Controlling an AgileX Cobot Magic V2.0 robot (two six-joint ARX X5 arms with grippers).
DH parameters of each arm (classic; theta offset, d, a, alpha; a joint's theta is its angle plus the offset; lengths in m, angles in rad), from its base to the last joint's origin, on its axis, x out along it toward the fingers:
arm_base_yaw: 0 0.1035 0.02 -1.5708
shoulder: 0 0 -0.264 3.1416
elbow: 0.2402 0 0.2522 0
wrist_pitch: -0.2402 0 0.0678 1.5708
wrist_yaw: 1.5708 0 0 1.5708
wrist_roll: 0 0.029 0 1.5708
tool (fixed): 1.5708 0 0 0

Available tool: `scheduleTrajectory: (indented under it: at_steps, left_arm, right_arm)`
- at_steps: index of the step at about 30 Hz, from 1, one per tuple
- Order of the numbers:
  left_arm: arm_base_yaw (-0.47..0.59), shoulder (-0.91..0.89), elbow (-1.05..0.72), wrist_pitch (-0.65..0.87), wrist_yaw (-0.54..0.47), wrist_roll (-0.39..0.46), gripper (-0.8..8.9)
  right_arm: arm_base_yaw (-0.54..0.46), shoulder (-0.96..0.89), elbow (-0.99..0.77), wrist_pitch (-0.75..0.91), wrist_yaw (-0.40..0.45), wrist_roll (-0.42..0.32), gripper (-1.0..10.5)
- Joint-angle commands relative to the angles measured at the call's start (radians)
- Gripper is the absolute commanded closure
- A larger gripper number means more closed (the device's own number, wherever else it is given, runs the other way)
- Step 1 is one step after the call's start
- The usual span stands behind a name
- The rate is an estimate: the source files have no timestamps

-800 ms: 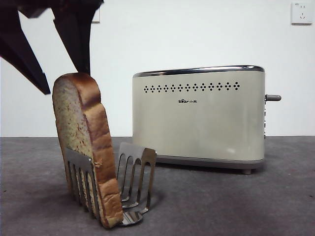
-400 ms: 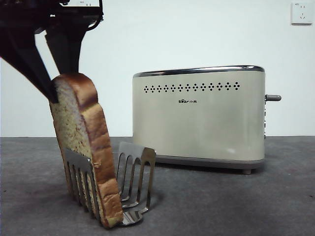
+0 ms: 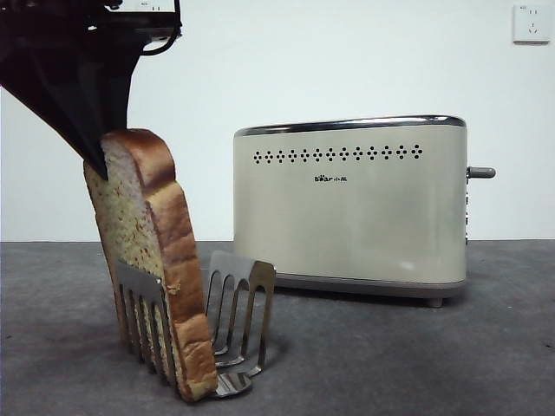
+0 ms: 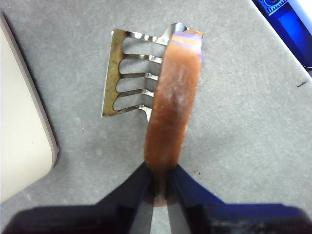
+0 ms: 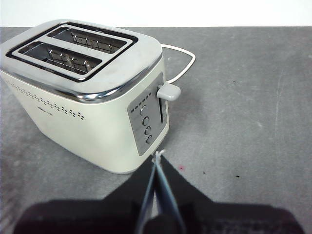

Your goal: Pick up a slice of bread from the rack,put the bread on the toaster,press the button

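Left gripper [image 4: 160, 171] upper left has dropped and closed, now pinching the slice of bread's [image 3: 147, 251] top edge. Bread still sits in the rack [image 3: 236, 303]; lift looks next. Right gripper [image 5: 157, 161] waits, pressed together.

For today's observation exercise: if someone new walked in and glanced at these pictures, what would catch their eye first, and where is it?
First, the tall slice of bread leaning in the small steel rack near the camera, with the left tool pinching its top crust from above. Next, the big cream toaster standing behind and to one side, both slots empty, its grey lever sticking out of the narrow end. The right tool waits shut beside that end.
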State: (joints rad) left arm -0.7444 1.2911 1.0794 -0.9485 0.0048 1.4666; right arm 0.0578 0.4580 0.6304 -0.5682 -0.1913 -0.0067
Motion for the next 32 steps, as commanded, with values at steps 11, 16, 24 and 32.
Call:
scheduleTrajectory:
  at_steps: [11,16,24,32]
  left_arm:
    - [0.0,-0.051,0.042,0.003,-0.005,0.03,8.19]
    - [-0.003,-0.072,0.127,0.002,-0.005,0.04,8.19]
    - [-0.001,-0.063,0.298,0.041,-0.053,0.064,8.22]
    - [0.009,0.006,0.457,0.122,-0.121,-0.13,8.23]
  right_arm:
    - [0.0,-0.002,0.006,-0.01,0.001,-0.032,9.5]
    - [0.0,0.0,0.006,-0.009,0.001,-0.032,9.5]
    - [0.0,0.018,0.006,-0.008,0.0,-0.032,9.5]
    - [0.0,0.031,0.006,-0.009,0.0,-0.032,9.5]
